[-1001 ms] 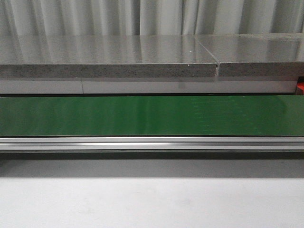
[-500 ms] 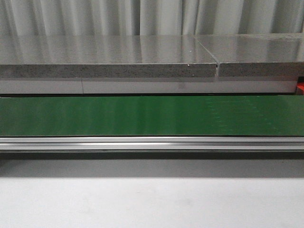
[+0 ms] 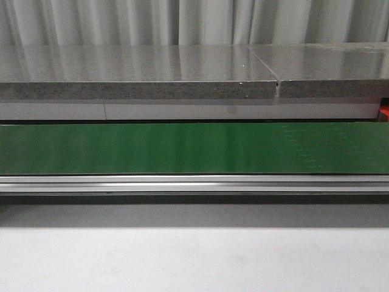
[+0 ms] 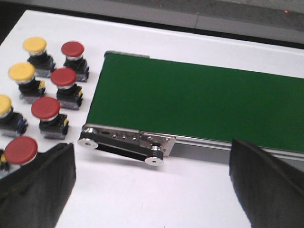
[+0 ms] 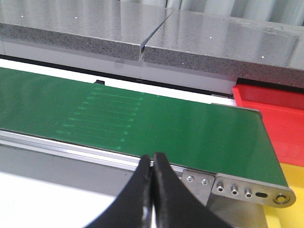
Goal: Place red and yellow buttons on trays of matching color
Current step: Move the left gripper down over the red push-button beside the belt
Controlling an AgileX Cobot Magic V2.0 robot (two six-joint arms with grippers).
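Green belt (image 3: 194, 148) runs from left to right across my table (image 3: 194, 261). I see red buttons (image 4: 63, 77) and yellow buttons (image 4: 22, 71) sitting in rows on the white table, just past the left end of the belt. My left claw (image 4: 152, 190) is spread wide and holds nothing. My right claw (image 5: 152, 187) is pinched tight, with nothing in it. By the belt's right end I see the red tray (image 5: 280, 118) and, nearer, a bit of the yellow tray (image 5: 287, 216).
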